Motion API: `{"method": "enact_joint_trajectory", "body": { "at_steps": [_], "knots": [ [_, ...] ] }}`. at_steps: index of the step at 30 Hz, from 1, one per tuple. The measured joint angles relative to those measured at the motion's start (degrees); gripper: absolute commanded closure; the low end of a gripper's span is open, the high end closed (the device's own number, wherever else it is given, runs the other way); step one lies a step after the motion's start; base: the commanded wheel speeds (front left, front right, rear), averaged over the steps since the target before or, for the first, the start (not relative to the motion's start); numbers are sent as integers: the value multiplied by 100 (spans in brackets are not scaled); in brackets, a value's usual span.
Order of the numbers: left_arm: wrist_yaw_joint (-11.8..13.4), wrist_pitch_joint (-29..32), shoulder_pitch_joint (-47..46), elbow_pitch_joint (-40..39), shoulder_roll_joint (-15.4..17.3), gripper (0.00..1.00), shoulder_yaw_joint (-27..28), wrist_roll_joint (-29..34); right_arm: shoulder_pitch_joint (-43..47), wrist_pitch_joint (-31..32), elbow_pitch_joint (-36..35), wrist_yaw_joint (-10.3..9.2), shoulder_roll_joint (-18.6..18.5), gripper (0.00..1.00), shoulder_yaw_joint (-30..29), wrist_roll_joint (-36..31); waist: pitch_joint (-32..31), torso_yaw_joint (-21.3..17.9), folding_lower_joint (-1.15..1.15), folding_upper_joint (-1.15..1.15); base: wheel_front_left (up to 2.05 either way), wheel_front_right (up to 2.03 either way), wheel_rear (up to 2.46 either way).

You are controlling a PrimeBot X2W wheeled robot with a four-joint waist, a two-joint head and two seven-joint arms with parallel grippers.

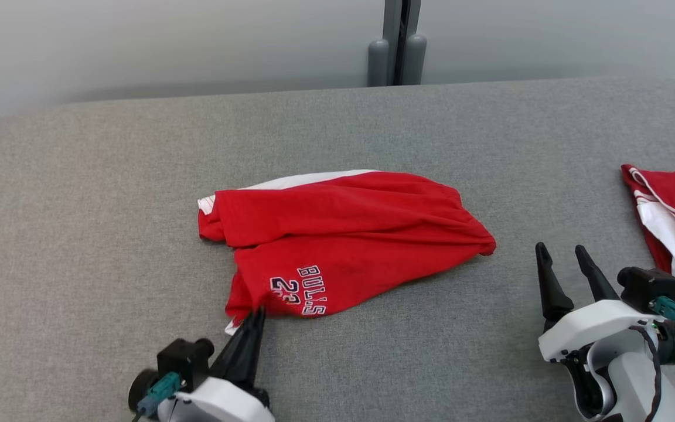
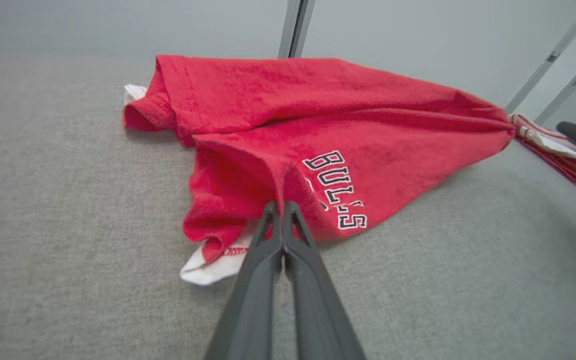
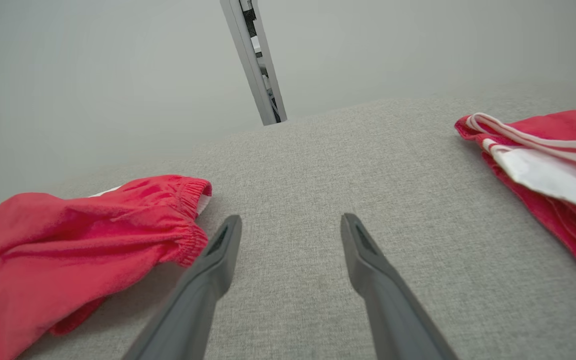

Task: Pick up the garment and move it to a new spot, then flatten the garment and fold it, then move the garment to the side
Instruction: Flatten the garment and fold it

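Lying left-to-right, red shorts (image 1: 343, 234), waistband (image 3: 190, 220) rightward

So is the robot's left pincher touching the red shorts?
Touching. The left wrist view shows the left gripper pinched shut on a puckered fold of the red shorts, right beside the white lettering.

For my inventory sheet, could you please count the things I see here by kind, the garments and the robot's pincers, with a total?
Garments: 2 (the Bulls shorts in the middle; the red-and-white garment at the right edge)
Pincers: 2 (the left pincer, shut on the near edge of the shorts; the right pincer, open and holding nothing)
Total: 4
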Motion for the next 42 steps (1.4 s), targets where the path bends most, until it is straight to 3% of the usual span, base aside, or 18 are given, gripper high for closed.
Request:
{"method": "enact_joint_trajectory", "body": {
  "at_steps": [10,16,24,32,35,39,40,41,42],
  "knots": [
    [-175,-2,-241,-1738,-3,100,-174,96,292,-1,85,0,100,0,-229,81,-497,-19,0,0,0,0,0],
    [-65,-7,-399,-2048,-5,100,-291,45,370,-1,37,0,143,0,-289,123,-555,-46,0,0,0,0,0],
    [460,-3,-589,-755,-7,100,459,-137,218,-3,-99,0,172,0,-97,143,-152,-93,0,0,0,0,0],
    [593,-1,-1158,605,30,100,1482,143,-30,-5,-213,0,176,0,156,133,374,-186,0,0,0,0,0],
    [589,-2,-1279,975,23,96,1728,198,-41,-5,-224,0,151,0,296,135,499,-192,0,0,0,0,0],
    [583,0,-1326,1232,26,100,1942,272,-74,-5,-276,0,145,0,486,191,557,-170,0,0,0,0,0],
    [573,0,-1360,1259,27,68,1983,333,-92,-5,-316,0,145,0,583,233,568,-158,0,0,0,0,0],
    [538,-1,-1388,1277,22,0,2015,372,-115,-5,-348,0,137,0,687,252,577,-142,0,0,0,0,0],
    [526,-1,-1396,1295,19,0,2043,412,-126,-5,-400,0,124,0,802,278,584,-123,0,0,0,0,0]
  ]
}}
